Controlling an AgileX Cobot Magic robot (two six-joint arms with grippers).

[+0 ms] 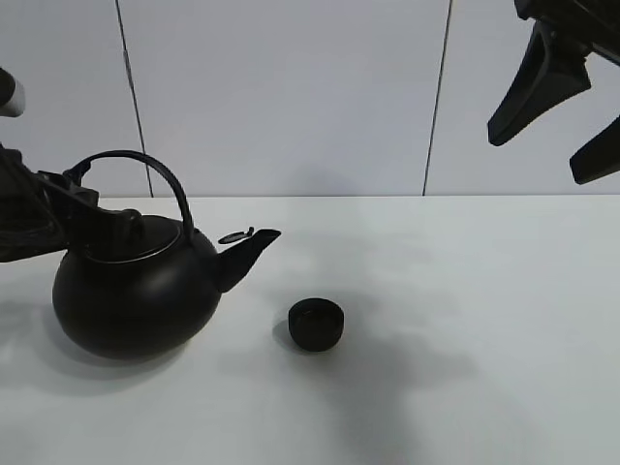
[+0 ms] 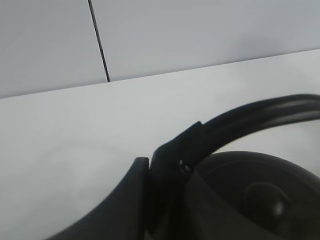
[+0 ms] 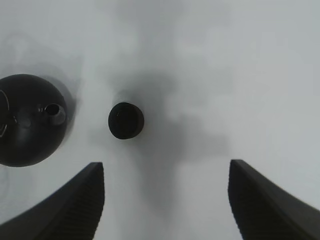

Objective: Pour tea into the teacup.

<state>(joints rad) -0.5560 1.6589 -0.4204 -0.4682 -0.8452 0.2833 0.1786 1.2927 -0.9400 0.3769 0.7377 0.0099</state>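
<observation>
Left gripper (image 2: 150,200) clamping kettle handle (image 2: 240,122), right gripper (image 3: 165,200) agape, empty

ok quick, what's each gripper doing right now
left gripper: shut on the kettle handle, at its left base.
right gripper: open, holding nothing, raised above the table with the teacup below.

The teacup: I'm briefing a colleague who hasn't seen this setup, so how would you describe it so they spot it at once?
On the white table, find the big round black kettle with the arched handle at the left. Just past the tip of its spout, standing apart on the bare surface, is the teacup. It is a small matte-black bowl-shaped cup with no handle, far smaller than the kettle.
</observation>
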